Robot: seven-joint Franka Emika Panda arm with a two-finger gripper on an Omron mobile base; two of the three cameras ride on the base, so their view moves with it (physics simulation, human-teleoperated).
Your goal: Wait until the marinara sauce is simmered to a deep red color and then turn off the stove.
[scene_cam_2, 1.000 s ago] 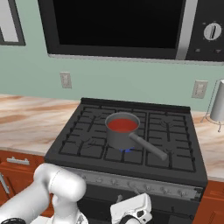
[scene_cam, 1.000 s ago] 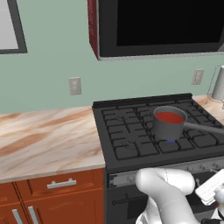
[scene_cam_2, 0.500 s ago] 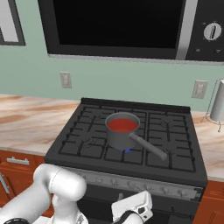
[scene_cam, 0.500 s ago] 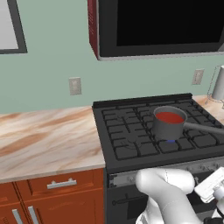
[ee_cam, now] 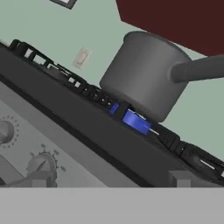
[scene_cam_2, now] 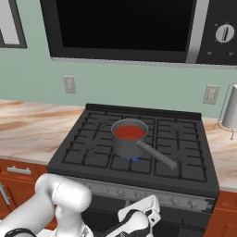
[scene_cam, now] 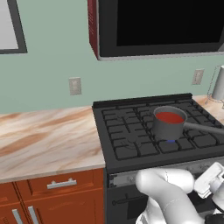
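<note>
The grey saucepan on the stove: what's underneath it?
Under the saucepan a blue flame burns on the stove's black grate. The burner itself is hidden by the pan and grate. Inside sits red marinara sauce.

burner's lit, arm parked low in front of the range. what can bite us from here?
1. The front strip carries several similar knobs; the blue flame sits under the saucepan, so turning the wrong knob would probably leave it lit.
2. The pan handle juts toward the stove front; an arm rising from below may clip it and spill the sauce.
3. The open tool sits low, below the knob strip, so its approach may need care.
</note>
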